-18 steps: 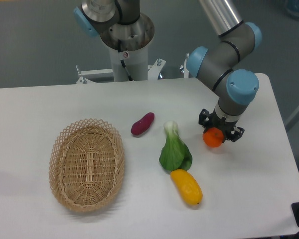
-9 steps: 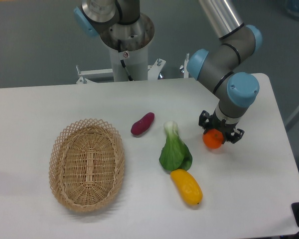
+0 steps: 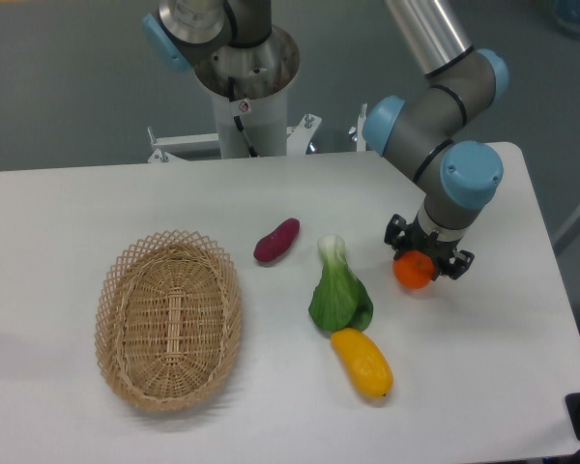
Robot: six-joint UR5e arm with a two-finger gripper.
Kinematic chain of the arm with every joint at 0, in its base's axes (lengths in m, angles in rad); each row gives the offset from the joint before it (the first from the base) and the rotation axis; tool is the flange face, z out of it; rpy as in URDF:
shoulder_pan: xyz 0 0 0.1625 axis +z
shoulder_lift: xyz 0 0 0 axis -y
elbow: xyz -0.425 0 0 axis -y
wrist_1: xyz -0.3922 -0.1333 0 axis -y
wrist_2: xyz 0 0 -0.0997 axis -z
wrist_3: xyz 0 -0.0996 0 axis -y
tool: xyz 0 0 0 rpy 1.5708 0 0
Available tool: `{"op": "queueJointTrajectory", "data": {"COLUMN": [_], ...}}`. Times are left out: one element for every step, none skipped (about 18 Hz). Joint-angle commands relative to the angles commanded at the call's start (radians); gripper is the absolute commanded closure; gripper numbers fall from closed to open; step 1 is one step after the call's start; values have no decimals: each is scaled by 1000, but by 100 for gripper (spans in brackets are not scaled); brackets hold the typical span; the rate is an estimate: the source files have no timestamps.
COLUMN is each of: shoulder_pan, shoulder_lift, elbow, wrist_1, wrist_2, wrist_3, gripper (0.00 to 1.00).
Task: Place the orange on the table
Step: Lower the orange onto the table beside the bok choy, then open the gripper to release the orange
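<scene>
Small, round, bright-orange fruit (image 3: 415, 272), clamped across its middle in the black two-finger pincer (image 3: 426, 259) low over the white flat tabletop (image 3: 483, 367): probably light, firm, smooth-skinned, prone to roll.

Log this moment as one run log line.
claw: shut on orange | orange: low over table, right of bok choy | basket: empty
</scene>
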Motion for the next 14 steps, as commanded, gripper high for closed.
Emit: {"op": "queueJointTrajectory", "data": {"shoulder_pan": [0,0,0,0,0,0,-2,-3,-3,0,3,3,2,2], "shoulder_lift": [2,2,2,2,8,11,14,14,14,17,28,28,29,29], "elbow": [0,0,0,0,0,3,9,15,21,21,20,23,26,28], "wrist_1": [0,0,0,0,0,2,3,3,2,2,3,2,2,0], "wrist_2": [0,0,0,0,3,6,9,9,9,8,8,8,8,8], "wrist_3": [-3,-3,-3,0,5,5,5,3,3,8,17,24,25,25], "gripper": [5,5,5,4,4,4,4,4,4,4,4,4,4,4]}}
